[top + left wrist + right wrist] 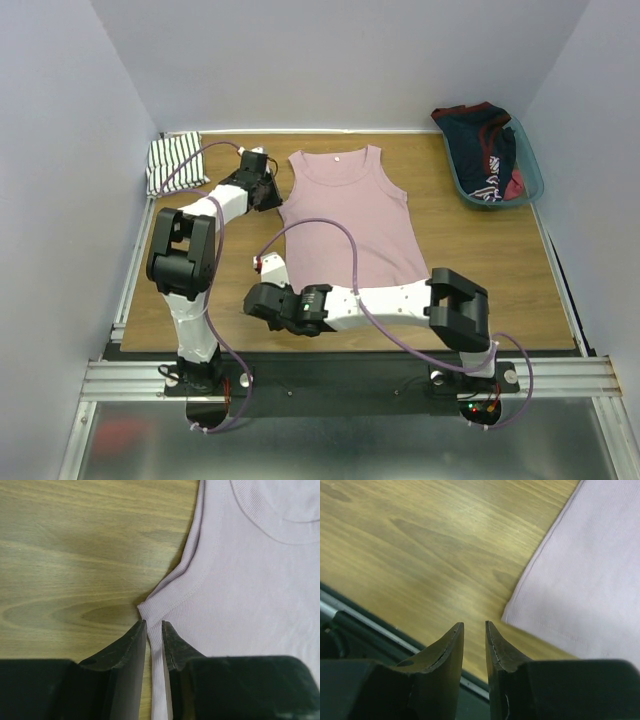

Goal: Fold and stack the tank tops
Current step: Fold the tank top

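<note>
Currently the pink tank top (345,220) lies flat, face up, in the middle of the table (450,250), with the neckline toward the top of the frame and the hem toward the bottom. It is plain dusty mauve, fine ribbed knit, with a scoop neck, wide straps and stitched bindings on the neck and armholes. It looks smooth, with no obvious wrinkles. The lower hem is partly hidden under the right arm.

The striped tank top (172,165) sits in the upper left corner of the table, white with thin black lines, bunched into a compact folded bundle well apart from the pink one.

The left gripper (272,195) is at the frame-left edge of the pink top (240,580), just under the armhole. In the wrist view its jaws (154,624) are nearly together, with the side edge of the cloth running into the slit between them. I can't tell whether it is pinched or just straddled.

The right gripper (250,300) is at the lower left of the top. In the wrist view its jaws (474,625) are slightly parted and empty, showing bare wood between them. The hem corner (590,570) is just beside them to the right, not touching.

A teal basket (530,175) at the upper right holds dark navy-and-red clothing (485,140).
</note>
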